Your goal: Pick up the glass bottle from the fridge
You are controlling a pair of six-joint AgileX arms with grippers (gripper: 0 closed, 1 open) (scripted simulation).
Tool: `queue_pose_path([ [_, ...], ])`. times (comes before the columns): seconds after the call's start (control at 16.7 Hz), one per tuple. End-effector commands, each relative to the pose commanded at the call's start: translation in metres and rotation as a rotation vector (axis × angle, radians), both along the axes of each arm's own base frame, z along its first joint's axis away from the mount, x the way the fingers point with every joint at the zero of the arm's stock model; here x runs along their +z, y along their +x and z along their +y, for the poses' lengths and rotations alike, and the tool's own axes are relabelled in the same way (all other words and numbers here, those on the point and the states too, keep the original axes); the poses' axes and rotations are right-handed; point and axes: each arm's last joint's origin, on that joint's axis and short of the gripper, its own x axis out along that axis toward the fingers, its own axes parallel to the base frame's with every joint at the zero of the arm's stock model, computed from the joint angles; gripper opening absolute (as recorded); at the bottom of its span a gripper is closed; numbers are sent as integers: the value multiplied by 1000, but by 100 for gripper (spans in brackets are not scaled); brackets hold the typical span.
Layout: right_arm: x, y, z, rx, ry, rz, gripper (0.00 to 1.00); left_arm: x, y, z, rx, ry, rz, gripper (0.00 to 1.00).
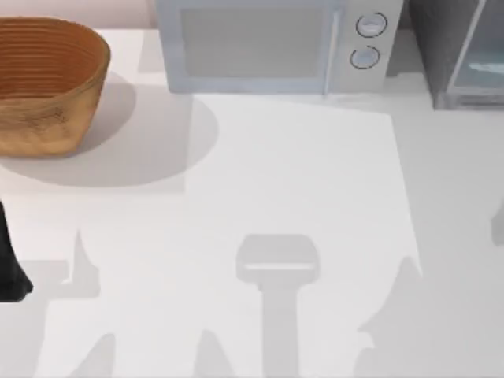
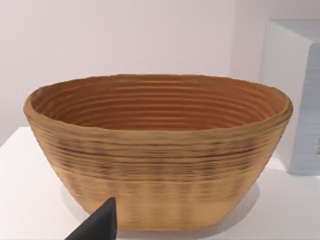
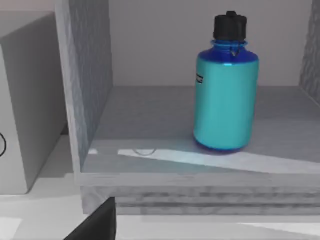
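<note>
Surface: plain white tabletop (image 1: 299,173), pale wall behind.
Fridge: grey boxy cabinet (image 3: 90,95), open.
Bottle: turquoise glass bottle (image 3: 226,95) upright inside; label unreadable.
Fingers: cannot tell.

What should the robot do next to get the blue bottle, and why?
Probably ease the right gripper straight forward into the fridge toward the glass bottle. The bottle stands upright on the fridge floor, untouched, with open space in front of it, and the right wrist view faces it from outside the opening.

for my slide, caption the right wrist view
Bottle standing upright inside the open fridge, microwave beside it.
</note>
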Motion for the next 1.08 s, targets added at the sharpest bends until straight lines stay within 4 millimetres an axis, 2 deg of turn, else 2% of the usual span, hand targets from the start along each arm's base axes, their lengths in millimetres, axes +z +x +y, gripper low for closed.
queue_pose_path([
  [0.24,-22,14,-23,3,8,3,100,0,0,0,0,0,0,100],
  [0.54,-43,20,-43,6,4,-13,100,0,0,0,0,0,0,100],
  [1.08,-48,24,-46,9,3,-15,100,0,0,0,0,0,0,100],
])
